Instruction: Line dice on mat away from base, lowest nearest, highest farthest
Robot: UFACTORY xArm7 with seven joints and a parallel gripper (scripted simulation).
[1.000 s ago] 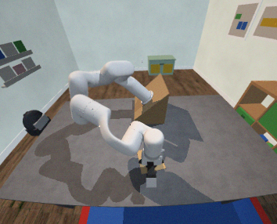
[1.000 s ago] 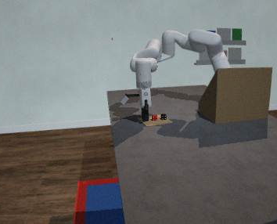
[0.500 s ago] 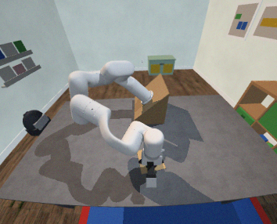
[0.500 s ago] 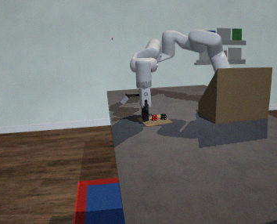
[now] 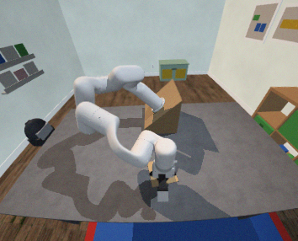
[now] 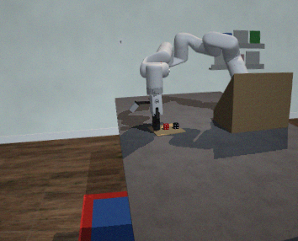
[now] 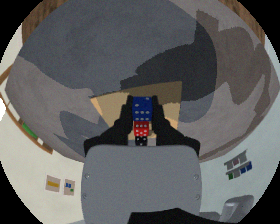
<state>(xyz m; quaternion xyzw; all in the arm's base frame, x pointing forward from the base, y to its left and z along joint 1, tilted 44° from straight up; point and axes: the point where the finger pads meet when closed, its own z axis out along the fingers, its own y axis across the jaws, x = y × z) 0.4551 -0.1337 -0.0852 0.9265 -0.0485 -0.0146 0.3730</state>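
A small tan mat (image 6: 169, 131) lies on the grey table top; it also shows in the wrist view (image 7: 111, 111). A red die (image 6: 166, 125) and a black die (image 6: 175, 125) stand on it side by side. My gripper (image 6: 156, 125) points straight down at the mat's left end, next to the red die. In the wrist view my gripper (image 7: 142, 103) is shut on a blue die (image 7: 141, 107), with the red die (image 7: 141, 128) in line behind it. In the top view the arm's wrist hides the dice; only a bit of the mat (image 5: 172, 179) shows.
A tall tan wedge-shaped block (image 6: 254, 103) stands behind the mat, where the arm is mounted; it also shows in the top view (image 5: 163, 110). The table's near edge (image 5: 157, 219) is close to the mat. A blue and red floor mat (image 6: 109, 216) lies beyond it.
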